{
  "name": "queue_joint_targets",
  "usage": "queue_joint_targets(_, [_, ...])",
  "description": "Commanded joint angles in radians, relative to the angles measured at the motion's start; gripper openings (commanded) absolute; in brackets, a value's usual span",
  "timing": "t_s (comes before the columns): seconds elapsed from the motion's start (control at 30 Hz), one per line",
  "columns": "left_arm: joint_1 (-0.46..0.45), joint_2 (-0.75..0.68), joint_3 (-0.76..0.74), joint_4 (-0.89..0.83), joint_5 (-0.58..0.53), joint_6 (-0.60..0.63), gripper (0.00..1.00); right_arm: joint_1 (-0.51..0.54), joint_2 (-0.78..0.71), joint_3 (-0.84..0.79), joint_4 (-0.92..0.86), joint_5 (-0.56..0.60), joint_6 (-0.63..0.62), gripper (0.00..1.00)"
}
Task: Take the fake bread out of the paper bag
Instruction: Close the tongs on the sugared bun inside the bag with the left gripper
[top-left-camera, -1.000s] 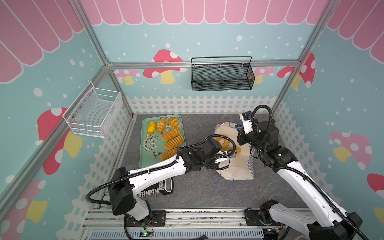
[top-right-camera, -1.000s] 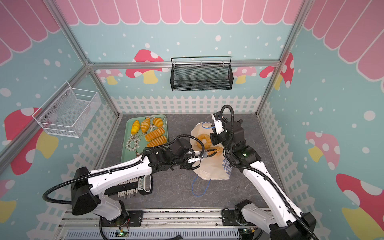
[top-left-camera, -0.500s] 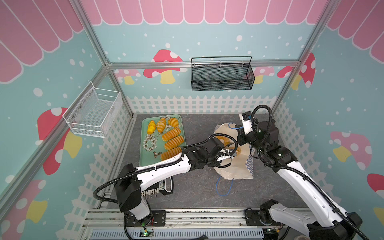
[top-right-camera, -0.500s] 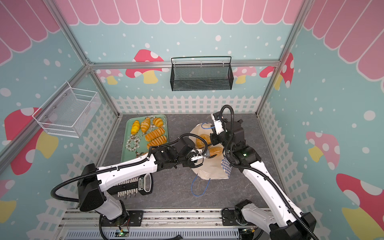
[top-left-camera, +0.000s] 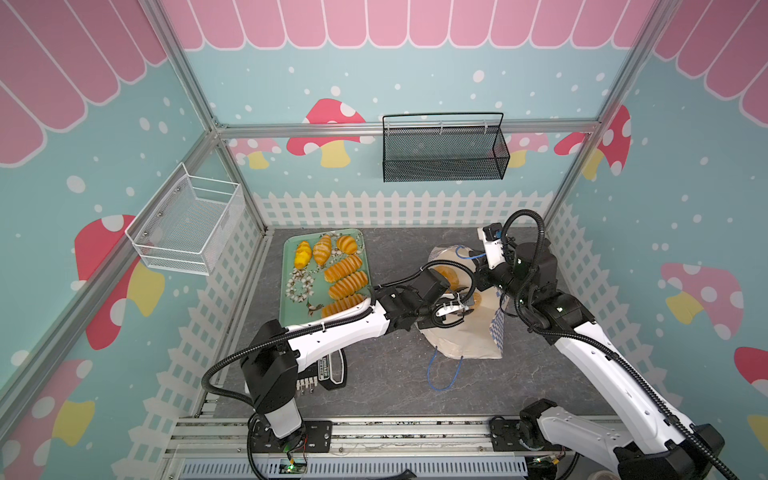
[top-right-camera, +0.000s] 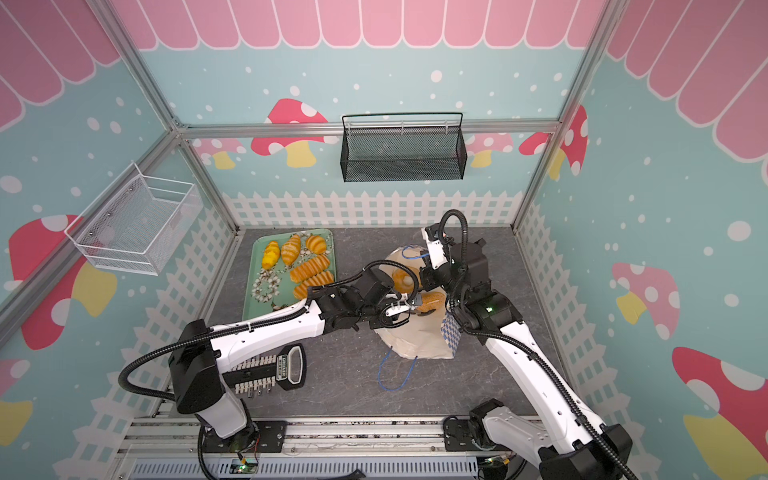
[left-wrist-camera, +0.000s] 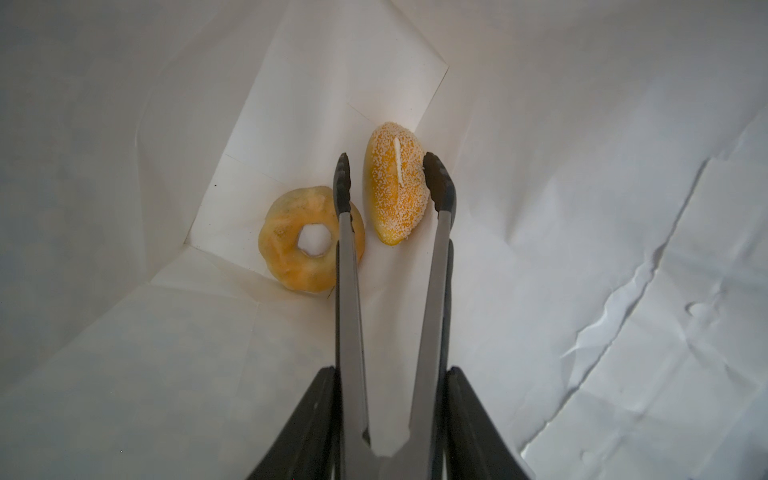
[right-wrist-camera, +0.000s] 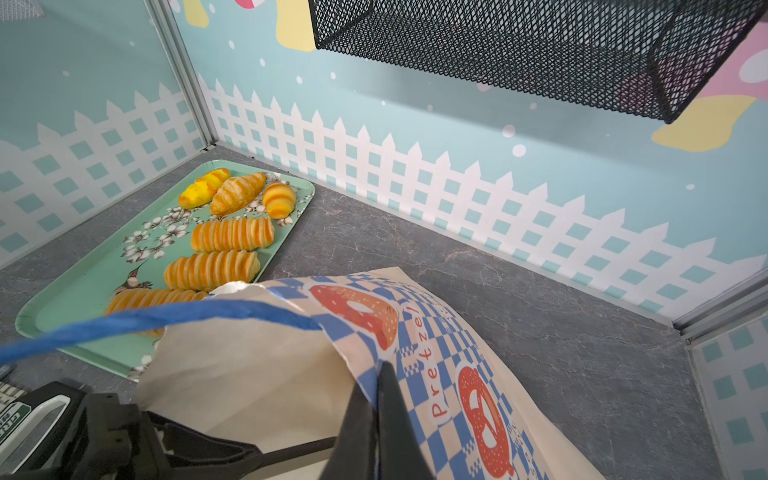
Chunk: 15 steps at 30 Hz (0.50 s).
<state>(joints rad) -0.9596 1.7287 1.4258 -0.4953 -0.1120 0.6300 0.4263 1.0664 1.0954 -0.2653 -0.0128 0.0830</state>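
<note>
Inside the paper bag (left-wrist-camera: 582, 166), two pieces of fake bread lie on the white bottom: a sesame-speckled bun (left-wrist-camera: 395, 183) and a ring doughnut (left-wrist-camera: 291, 249). My left gripper (left-wrist-camera: 390, 374), part open, holds metal tongs (left-wrist-camera: 349, 291), whose black tips stand apart on either side of the bun. In both top views the left gripper (top-left-camera: 451, 309) (top-right-camera: 395, 309) reaches into the mouth of the bag (top-left-camera: 465, 340) (top-right-camera: 415, 340). My right gripper (right-wrist-camera: 376, 374) (top-left-camera: 482, 280) is shut on the bag's checkered rim (right-wrist-camera: 415, 345). Several more pastries (top-left-camera: 345, 266) (right-wrist-camera: 232, 235) lie on a green tray (top-left-camera: 291, 316) (right-wrist-camera: 83, 299).
A black mesh basket (top-left-camera: 442, 153) hangs on the back wall and a white wire basket (top-left-camera: 187, 224) on the left wall. A black device (top-left-camera: 330, 368) lies by the left arm's base. The bag's blue cord handle (top-left-camera: 444, 374) trails on the grey floor.
The left arm has pushed the tongs a little deeper into the bag, and the tongs' tips have spread slightly. The right gripper still holds the rim in the same place.
</note>
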Motion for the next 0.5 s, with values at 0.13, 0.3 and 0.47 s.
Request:
queue_joint_targets(0.13, [0.018,0.048,0.063,-0.002,0.026,-0.018,0.38,-0.001,0.001,0.006,0.028,-0.019,0.003,0.00])
queue_joint_targets(0.3, [0.018,0.062,0.072,-0.026,0.037,-0.033,0.37,-0.001,0.003,0.004,0.033,-0.019,0.004,0.00])
queue_joint_targets(0.47, [0.018,0.052,0.065,-0.035,0.036,-0.042,0.31,-0.001,0.004,0.004,0.034,-0.013,0.008,0.00])
